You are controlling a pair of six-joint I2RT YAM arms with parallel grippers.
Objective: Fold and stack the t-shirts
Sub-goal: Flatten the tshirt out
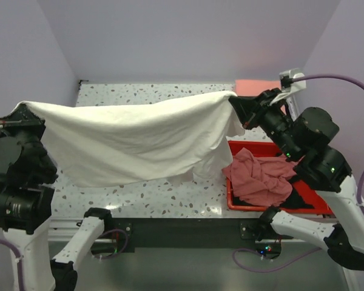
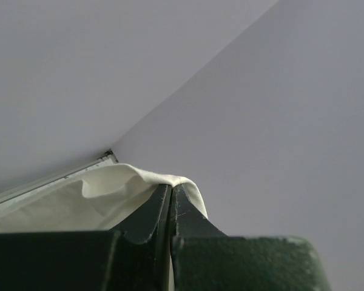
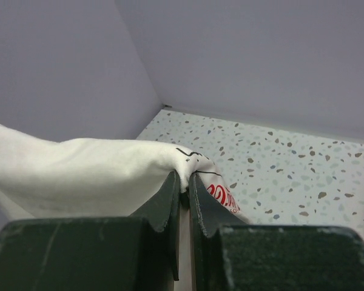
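Tension should be even: with the left gripper (image 1: 25, 114) and right gripper (image 1: 236, 104) each clamped on an upper corner of the white shirt (image 1: 139, 142), stretched above the table (image 1: 139, 197), lower both together so it lands flat.

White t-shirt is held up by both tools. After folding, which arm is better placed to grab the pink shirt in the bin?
Right. The red bin with the pink shirt lies on the right tool's side; the left tool holds the white t-shirt across the table.
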